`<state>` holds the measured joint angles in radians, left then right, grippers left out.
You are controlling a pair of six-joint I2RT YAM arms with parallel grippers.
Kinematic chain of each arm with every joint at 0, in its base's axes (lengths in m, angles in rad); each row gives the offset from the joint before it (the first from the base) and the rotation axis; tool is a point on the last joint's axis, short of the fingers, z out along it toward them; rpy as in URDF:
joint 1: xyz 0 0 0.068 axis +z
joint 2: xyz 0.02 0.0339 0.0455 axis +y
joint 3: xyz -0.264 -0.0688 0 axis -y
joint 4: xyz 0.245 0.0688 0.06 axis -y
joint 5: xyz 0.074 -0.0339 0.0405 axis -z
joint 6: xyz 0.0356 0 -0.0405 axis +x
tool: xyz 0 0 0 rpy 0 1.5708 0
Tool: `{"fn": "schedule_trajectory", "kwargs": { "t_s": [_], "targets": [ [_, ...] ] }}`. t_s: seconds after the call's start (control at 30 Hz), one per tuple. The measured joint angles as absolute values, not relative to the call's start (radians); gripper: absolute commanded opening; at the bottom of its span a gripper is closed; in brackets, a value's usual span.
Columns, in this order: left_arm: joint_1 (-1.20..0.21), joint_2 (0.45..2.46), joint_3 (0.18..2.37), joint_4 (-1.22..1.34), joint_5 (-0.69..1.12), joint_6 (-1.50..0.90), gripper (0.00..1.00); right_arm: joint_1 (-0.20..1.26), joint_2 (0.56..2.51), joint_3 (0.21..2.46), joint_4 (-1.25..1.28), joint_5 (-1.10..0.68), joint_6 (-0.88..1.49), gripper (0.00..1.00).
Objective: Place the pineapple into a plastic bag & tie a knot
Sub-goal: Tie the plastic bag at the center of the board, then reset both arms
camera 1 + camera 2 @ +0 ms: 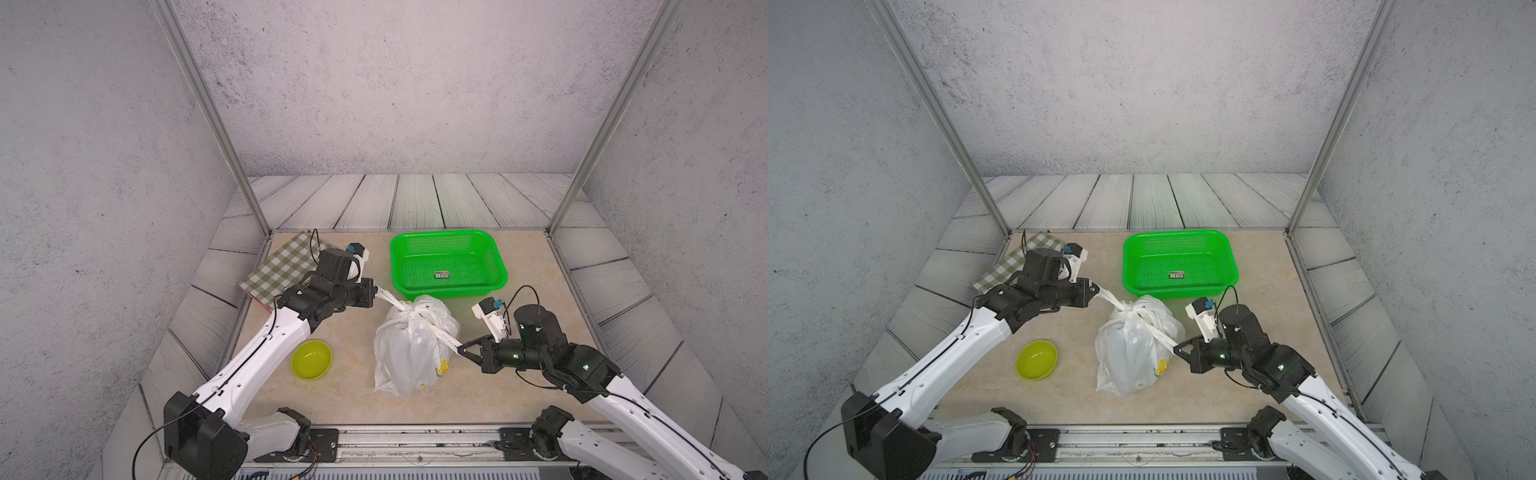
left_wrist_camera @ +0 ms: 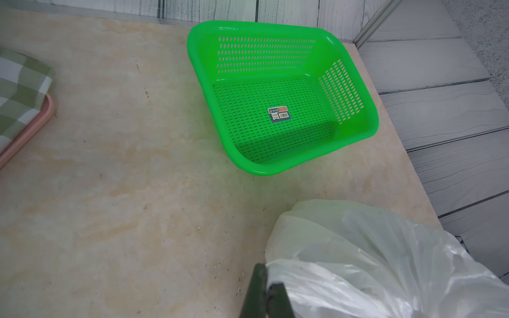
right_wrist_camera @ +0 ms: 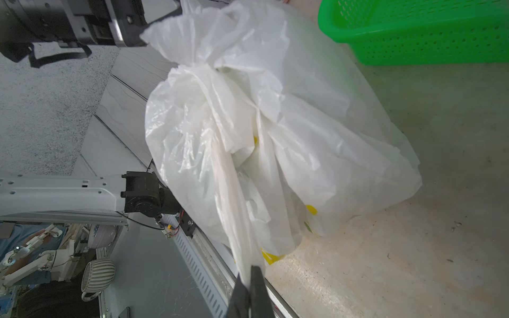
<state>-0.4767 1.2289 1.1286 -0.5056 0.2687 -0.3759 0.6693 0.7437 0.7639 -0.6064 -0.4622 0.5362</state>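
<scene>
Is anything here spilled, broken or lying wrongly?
Nothing is spilled or torn. The plastic bag stands on the table; the left gripper and the right gripper each hold a handle end coming from the knot. Only the checked cloth lies askew to the table's edges, one corner seemingly past the side.

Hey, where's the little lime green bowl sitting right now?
In both top views the round lime-green plastic bowl sits on the beige tabletop on the robot's left, between the left arm and the white lemon-print plastic bag.
</scene>
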Motion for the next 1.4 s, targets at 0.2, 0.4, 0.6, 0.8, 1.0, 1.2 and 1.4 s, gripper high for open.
{"fn": "schedule_trajectory", "kwargs": {
  "t_s": [0.2, 0.4, 0.6, 0.8, 1.0, 1.2, 1.4],
  "targets": [
    [-0.408, 1.212, 1.122, -0.466, 0.242, -0.367, 1.00, 0.669, 0.772, 0.859, -0.707, -0.369, 0.522, 0.90],
    [-0.407, 1.122, 1.112, -0.474, 0.198, -0.366, 0.99, 0.669, 0.728, 0.985, -0.693, -0.131, 0.500, 0.99],
    [-0.406, 1.007, 1.084, -0.387, 0.079, -0.291, 1.00, 0.669, 0.730, 1.065, -0.644, 0.084, 0.459, 0.99],
    [-0.406, 0.904, 0.979, -0.218, 0.027, -0.225, 1.00, 0.669, 0.770, 1.070, -0.466, 0.203, 0.355, 0.99],
    [-0.358, 0.970, 0.845, 0.059, -0.132, -0.171, 1.00, 0.523, 0.897, 0.924, -0.199, 0.410, 0.183, 0.99],
    [-0.210, 1.199, 0.586, 0.262, -0.282, -0.152, 1.00, 0.184, 1.193, 0.715, 0.057, 0.483, 0.134, 0.99],
    [-0.141, 1.268, 0.425, 0.388, -0.317, -0.121, 1.00, 0.133, 1.324, 0.495, 0.292, 0.498, 0.084, 0.99]
  ]
}}
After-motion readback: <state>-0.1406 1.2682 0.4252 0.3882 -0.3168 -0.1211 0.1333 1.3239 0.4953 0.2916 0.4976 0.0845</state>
